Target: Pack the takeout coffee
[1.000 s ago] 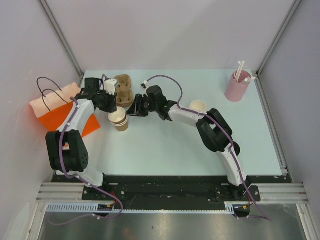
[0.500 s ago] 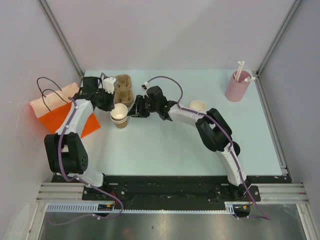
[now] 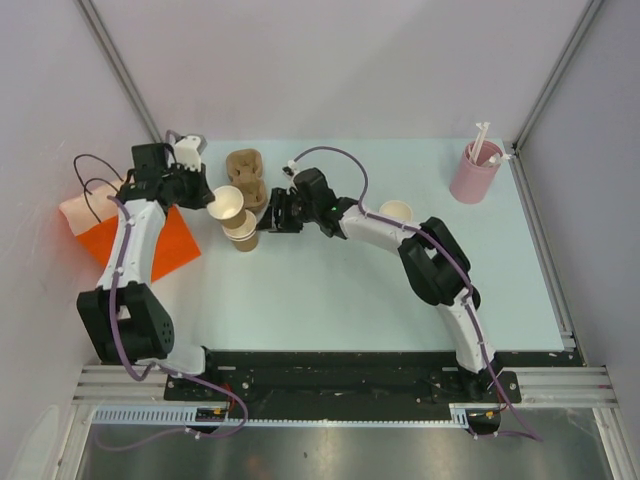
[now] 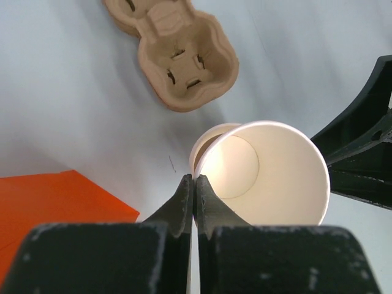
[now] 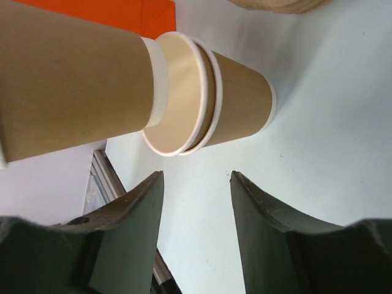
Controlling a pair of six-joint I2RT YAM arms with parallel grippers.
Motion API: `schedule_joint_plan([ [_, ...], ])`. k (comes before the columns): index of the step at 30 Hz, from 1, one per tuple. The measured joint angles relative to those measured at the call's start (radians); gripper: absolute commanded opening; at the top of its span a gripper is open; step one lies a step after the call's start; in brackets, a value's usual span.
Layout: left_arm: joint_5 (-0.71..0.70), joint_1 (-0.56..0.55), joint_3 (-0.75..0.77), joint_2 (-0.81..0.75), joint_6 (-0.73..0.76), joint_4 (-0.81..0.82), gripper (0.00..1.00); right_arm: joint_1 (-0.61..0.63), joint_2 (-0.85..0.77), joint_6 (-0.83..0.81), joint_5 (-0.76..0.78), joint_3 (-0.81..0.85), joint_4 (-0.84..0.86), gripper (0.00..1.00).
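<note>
My left gripper (image 3: pixel 210 197) (image 4: pixel 195 179) is shut on the rim of a tan paper cup (image 3: pixel 228 203) (image 4: pixel 269 171), held tilted just above and left of a short stack of alike cups (image 3: pixel 241 235) (image 4: pixel 202 142). The held cup (image 5: pixel 67 92) is free of the stack (image 5: pixel 242 101), its base near the stack's mouth. My right gripper (image 3: pixel 272 218) (image 5: pixel 197 177) is open and empty just right of the stack, touching nothing. A third open cup (image 3: pixel 397 212) stands by the right arm. No black lid is in view.
The brown pulp cup tray (image 3: pixel 245 178) (image 4: pixel 177 61) lies just behind the stack. The orange bag (image 3: pixel 150 245) (image 4: pixel 55 196) lies at the left table edge. A pink cylinder with white straws (image 3: pixel 475 172) stands at the back right.
My left gripper has pulled the top cup up out of the stack and swung back and left with it. The right gripper has stayed open beside the stack.
</note>
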Motion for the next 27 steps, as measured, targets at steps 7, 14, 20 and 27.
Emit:
schedule_joint_plan([
  [7,0.019,-0.003,0.065,-0.108,-0.013,-0.010,0.00,-0.005,-0.145,-0.117,0.059,0.000,-0.101,0.65],
  [14,-0.029,-0.135,0.078,-0.185,0.004,-0.006,0.00,-0.050,-0.347,-0.205,0.096,-0.027,-0.164,0.72],
  [20,-0.043,-0.347,0.089,-0.135,0.004,-0.020,0.00,-0.228,-0.602,-0.267,0.137,-0.182,-0.259,0.74],
  [27,-0.066,-0.513,0.166,0.087,-0.008,-0.021,0.00,-0.476,-0.835,-0.375,0.272,-0.312,-0.490,0.77],
])
